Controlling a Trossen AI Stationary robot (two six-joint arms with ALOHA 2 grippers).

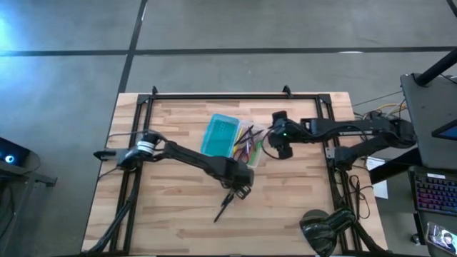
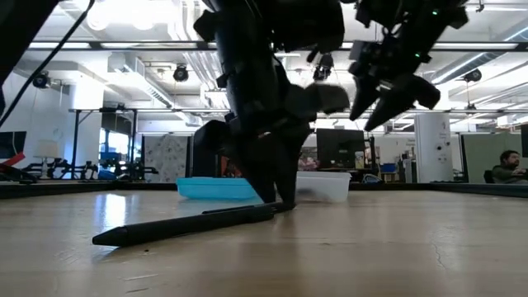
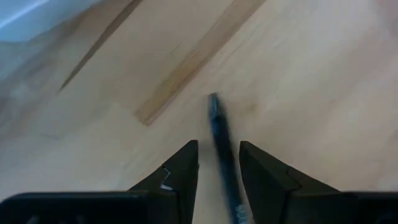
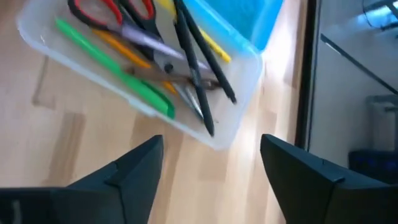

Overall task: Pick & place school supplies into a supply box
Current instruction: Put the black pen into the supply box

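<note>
A dark pen [image 1: 225, 205] is seen lying flat on the wooden worktop [image 1: 164, 214], toward its front edge and a little left of the middle, well apart from the supply box [image 1: 232, 139]. The left gripper [image 1: 241, 190] is lowered over the pen's upper end; in the left wrist view the pen [image 3: 222, 155] is flanked by the two fingers [image 3: 180, 171], which stand apart with a gap showing on either side, so nothing is clamped yet. In the low view the pen [image 2: 186, 224] is seen resting on the wood with the fingertips down at one end.

The pen is judged to be light, stiff and smooth, so it is likely to roll or slide if nudged from one side only. A hold across the barrel, nearer its middle than its tip, is judged the safer one, so that it does not droop or swing when lifted.

The supply box lies open near the middle of the worktop toward the back edge. Its teal half [image 1: 221, 134] appears empty. In the clear half [image 4: 214, 134], red-handled scissors [image 4: 115, 12], a green pen [image 4: 118, 68], an orange one [image 4: 121, 50], a yellow one and two dark pens [image 4: 199, 50] are piled loosely and crosswise.

The right gripper [image 1: 280, 148] is held above the worktop just beside the clear half, its fingers wide apart and empty.
</note>
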